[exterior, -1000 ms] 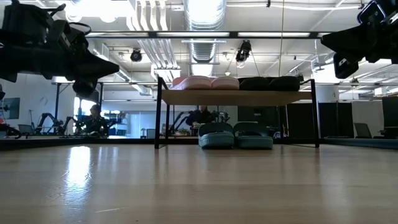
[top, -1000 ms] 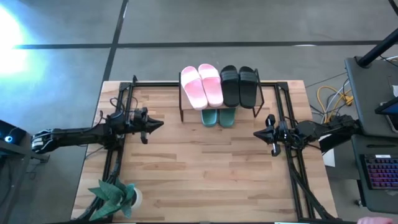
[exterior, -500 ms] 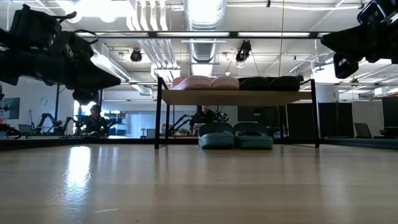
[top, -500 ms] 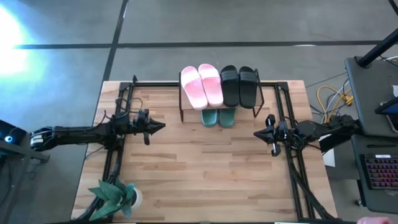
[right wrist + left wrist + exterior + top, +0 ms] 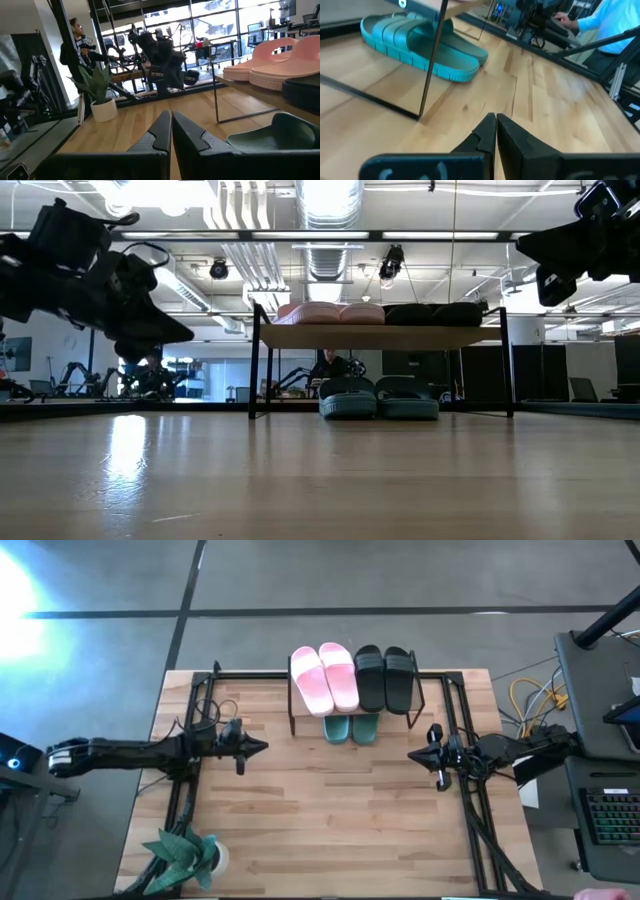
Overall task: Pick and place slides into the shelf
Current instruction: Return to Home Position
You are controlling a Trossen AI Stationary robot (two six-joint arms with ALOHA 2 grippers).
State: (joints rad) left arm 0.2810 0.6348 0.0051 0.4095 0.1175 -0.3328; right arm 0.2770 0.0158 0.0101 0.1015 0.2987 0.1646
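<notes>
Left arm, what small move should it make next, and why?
Probably draw the left tool back toward its own side of the table; it is shut and empty. The pink slides and black slides lie on the shelf, the green slides under it, so nothing seems left to place. The right tool hangs clear, shut.

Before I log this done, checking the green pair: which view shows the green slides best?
The low view: both green slides sit together under the shelf. The high view shows only their ends, the left wrist view both behind a leg, the right wrist view part of one.
</notes>
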